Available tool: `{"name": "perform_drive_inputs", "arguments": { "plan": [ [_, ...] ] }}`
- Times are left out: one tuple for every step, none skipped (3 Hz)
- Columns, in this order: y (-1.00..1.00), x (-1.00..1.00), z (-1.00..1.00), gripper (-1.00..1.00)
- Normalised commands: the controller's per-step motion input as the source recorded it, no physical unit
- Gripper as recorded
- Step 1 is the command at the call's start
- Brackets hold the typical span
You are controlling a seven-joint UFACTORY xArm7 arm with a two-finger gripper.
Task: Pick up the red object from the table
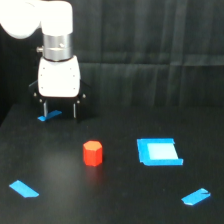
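1. The gripper [60,109] hung with its fingers spread and nothing between them, toward the exterior view's left and well apart from the red block [92,153].
2. The block stood upright on the table [115,200], beside a blue tray [158,152].
3. The step looked like the approach; next the gripper needed to get over the block and come down.
4. No writing could be read.

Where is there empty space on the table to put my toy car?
The table is bare between the red object and the blue tray, and across the front between the tape strips. Behind the tray is open too. It is tighter under the gripper.
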Motion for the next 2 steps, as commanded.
{"name": "perform_drive_inputs", "arguments": {
  "plan": [
    [-0.79,0.94,-0.13,1.0],
    [-0.77,0.87,-0.18,0.96]
  ]
}}
